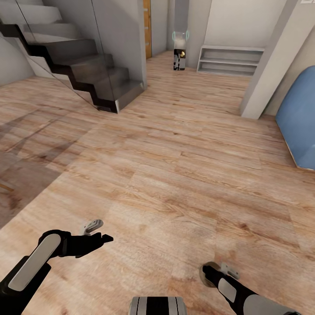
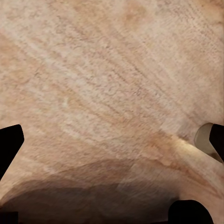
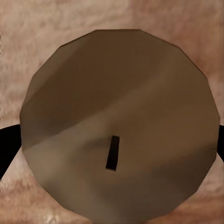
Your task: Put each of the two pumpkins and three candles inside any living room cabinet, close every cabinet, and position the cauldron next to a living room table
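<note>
Head view: the robot is standing on a light wood plank floor [image 1: 183,175], with the left gripper [image 1: 97,232] held low and forward and its pale and black fingers standing slightly apart around nothing. The right gripper [image 1: 214,273] is pointing down at the lower edge, a rounded brown shape showing at its tip. A dark stepped staircase with a glass side panel [image 1: 83,65] is rising at the upper left, a low grey open shelf unit [image 1: 231,59] is standing against the far wall, a pale square pillar [image 1: 271,65] is narrowing the passage on the right, and a blue rounded panel [image 1: 299,118] is leaning beyond it. No cabinet, pumpkin or cauldron is appearing here.

Left wrist view: dark finger tips are framing bare plank floor, well apart.

Right wrist view: a short brown cylindrical candle [image 3: 119,123], seen end-on with its dark wick, is sitting between the two black fingers [image 3: 7,149], which appear clamped on its sides.

Judged risk: the candle is being carried by its smooth round wall, so a jolt while driving could let it slip; the pillar and staircase are the obstacles nearest a turning base.
</note>
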Robot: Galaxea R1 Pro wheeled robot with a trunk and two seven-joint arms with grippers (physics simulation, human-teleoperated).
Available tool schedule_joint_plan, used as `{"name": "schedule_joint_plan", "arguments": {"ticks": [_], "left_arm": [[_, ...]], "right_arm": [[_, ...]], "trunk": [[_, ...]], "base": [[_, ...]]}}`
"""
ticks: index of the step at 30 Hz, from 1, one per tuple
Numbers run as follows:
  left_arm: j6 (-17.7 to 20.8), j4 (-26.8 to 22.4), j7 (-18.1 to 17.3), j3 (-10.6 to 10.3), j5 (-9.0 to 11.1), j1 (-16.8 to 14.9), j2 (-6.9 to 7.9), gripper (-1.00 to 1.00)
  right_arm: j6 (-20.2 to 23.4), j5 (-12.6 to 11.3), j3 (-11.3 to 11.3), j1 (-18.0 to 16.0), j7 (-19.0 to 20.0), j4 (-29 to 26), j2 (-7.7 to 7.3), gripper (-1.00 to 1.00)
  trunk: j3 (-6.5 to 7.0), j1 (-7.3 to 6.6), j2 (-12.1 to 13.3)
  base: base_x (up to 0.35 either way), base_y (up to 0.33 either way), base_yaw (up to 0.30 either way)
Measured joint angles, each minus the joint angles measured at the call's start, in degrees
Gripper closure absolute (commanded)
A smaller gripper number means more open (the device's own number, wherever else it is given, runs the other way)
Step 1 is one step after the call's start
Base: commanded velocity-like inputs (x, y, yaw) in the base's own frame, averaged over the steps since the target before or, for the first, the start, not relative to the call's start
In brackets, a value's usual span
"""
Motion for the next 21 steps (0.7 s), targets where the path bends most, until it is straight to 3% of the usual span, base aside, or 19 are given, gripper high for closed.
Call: {"name": "schedule_joint_plan", "arguments": {"ticks": [1,6,21], "left_arm": [[0.0,0.0,0.0,0.0,0.0,0.0,0.0,-1.0],[0.0,0.0,0.0,0.0,0.0,0.0,0.0,-1.0],[0.0,0.0,0.0,-0.1,0.0,0.0,0.0,-1.0]], "right_arm": [[-0.2,0.0,0.0,0.0,0.0,0.0,0.0,1.0],[-2.1,0.0,0.0,0.0,0.1,0.0,-0.06,1.0],[-2.4,0.0,0.0,0.0,0.0,0.0,0.01,1.0]], "trunk": [[0.0,0.0,0.0],[0.0,0.0,0.0],[0.0,0.0,0.0]], "base": [[0.0,0.0,0.0],[0.0,0.0,0.0],[0.0,0.0,0.0]]}}
